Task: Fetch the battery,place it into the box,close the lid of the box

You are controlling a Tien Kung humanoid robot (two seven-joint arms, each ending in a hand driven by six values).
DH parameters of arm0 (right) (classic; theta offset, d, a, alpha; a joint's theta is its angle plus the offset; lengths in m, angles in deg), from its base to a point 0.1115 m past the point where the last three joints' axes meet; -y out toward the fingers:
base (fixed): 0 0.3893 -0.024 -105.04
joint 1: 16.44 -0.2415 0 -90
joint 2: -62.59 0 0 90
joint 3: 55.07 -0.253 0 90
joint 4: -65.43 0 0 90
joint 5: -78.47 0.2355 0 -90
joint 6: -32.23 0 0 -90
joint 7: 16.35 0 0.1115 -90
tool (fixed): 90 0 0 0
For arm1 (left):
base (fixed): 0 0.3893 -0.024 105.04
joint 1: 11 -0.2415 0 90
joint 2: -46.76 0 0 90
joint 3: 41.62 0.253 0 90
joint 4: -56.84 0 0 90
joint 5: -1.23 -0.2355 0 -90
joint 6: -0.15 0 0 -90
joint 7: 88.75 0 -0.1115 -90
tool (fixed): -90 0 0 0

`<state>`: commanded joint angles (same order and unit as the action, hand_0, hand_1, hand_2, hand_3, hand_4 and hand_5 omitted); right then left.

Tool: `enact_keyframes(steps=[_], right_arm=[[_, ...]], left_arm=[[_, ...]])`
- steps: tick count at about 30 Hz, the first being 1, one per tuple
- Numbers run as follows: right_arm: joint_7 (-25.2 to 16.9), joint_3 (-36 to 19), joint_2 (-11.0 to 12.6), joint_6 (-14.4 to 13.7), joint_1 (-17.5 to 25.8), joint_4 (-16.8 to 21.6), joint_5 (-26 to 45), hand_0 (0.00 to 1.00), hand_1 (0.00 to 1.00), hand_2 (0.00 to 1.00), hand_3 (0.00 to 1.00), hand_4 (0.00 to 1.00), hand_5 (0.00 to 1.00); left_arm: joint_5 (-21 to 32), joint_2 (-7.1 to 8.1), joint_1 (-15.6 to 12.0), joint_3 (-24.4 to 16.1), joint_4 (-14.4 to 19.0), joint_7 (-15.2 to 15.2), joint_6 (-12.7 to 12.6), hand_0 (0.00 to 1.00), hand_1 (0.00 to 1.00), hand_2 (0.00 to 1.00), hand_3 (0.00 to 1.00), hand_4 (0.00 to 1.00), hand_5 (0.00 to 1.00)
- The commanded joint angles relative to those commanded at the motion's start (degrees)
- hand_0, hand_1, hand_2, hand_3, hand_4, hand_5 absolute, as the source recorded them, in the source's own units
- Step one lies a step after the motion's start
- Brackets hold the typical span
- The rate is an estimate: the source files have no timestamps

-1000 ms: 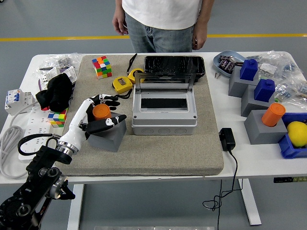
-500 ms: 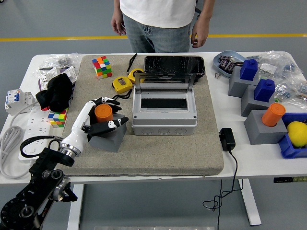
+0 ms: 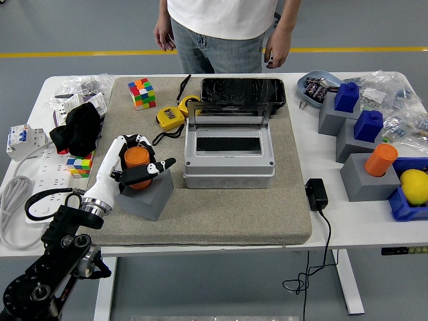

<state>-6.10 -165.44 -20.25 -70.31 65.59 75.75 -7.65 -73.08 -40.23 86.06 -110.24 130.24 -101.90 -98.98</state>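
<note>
Gripping the orange battery [image 3: 136,160], left hand [image 3: 134,168] wrapped around it, seemingly still in the grey block [image 3: 146,196]

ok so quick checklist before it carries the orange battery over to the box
1. Left hand closed on the orange battery: ok, fingers wrap around it.
2. Battery clear of its grey holder block: cannot tell, its lower end is hidden by fingers.
3. Grey box open: ok, the clear lid stands up at the back.
4. Box interior free: ok, nothing visible inside.
5. Path from battery to box: ok, only bare mat between them.
6. Person's hands away from the table: ok, they hang at the far side.
</note>
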Motion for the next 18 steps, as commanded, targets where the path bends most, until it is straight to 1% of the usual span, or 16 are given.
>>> enact_keyframes(steps=[5, 6, 11, 12, 14, 17, 18], right_arm=[[0.0, -0.1, 0.0, 0.0, 0.0, 0.0, 0.0, 0.936, 0.918, 0.873, 0.837, 0.998, 0.998], [0.0, -0.2, 0.0, 0.0, 0.0, 0.0, 0.0, 0.936, 0.918, 0.873, 0.837, 0.998, 0.998], [0.0, -0.1, 0.0, 0.0, -0.2, 0.0, 0.2, 0.936, 0.918, 0.873, 0.837, 0.998, 0.998], [0.0, -0.1, 0.0, 0.0, -0.2, 0.0, 0.2, 0.935, 0.918, 0.871, 0.836, 0.998, 0.998], [-0.1, 0.0, 0.0, 0.0, -0.2, 0.0, 0.3, 0.935, 0.918, 0.871, 0.836, 0.998, 0.998], [-0.1, 0.0, -0.1, 0.0, -0.2, 0.0, 0.4, 0.935, 0.918, 0.871, 0.836, 0.998, 0.998], [-0.1, 0.0, -0.1, 0.0, -0.2, 0.0, 0.4, 0.935, 0.915, 0.870, 0.834, 0.998, 0.998]], left_arm=[[0.7, 0.08, 0.0, 0.2, -0.2, -0.4, -0.9, 0.045, 0.058, 0.089, 0.096, 0.998, 0.059], [1.2, 0.08, 0.0, 0.3, -0.2, -0.6, -1.0, 0.024, 0.023, 0.065, 0.087, 0.998, 0.054], [3.7, 0.09, 0.3, 0.4, -0.4, -1.6, -1.8, 0.024, 0.023, 0.065, 0.087, 0.998, 0.054], [4.2, 0.10, 0.4, 0.4, -0.3, -1.8, -2.1, 0.020, 0.002, 0.048, 0.078, 0.998, 0.080], [5.8, 0.03, 0.7, 0.6, -0.3, -2.6, -2.9, 0.020, 0.002, 0.048, 0.078, 0.998, 0.080], [7.0, -0.09, 1.0, 0.6, 0.1, -3.4, -4.2, 0.020, 0.002, 0.048, 0.078, 0.998, 0.080], [6.8, -0.14, 1.2, 0.6, 0.5, -3.7, -5.1, 0.016, 0.002, 0.026, 0.050, 0.998, 0.119]])
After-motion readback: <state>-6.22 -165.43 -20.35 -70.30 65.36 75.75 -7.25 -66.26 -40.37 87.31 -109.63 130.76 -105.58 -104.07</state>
